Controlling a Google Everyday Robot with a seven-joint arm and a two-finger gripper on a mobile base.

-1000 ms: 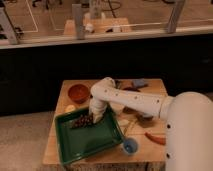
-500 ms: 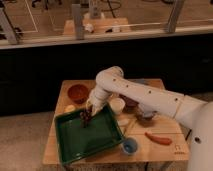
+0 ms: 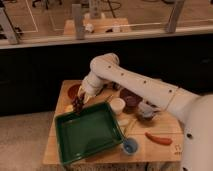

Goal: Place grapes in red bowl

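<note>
The grapes (image 3: 77, 105) are a dark bunch hanging from my gripper (image 3: 83, 96), which is shut on them. They hang over the far left corner of the green tray (image 3: 90, 134), lifted off its floor. Just behind and left of the gripper is the red bowl (image 3: 73, 90), on the table's back left; the gripper and wrist hide part of it. My white arm reaches in from the right, across the table.
Right of the tray stand a white cup (image 3: 117, 105), a dark purple bowl (image 3: 131, 98) and a greyish bowl (image 3: 146, 111). A small blue cup (image 3: 130, 146) and an orange carrot-like piece (image 3: 159, 138) lie near the front right. A yellowish item (image 3: 68, 108) lies by the tray's left corner.
The gripper has lifted the grapes from the tray and carried them back and left, toward the red bowl. The arm has swung left with it.
</note>
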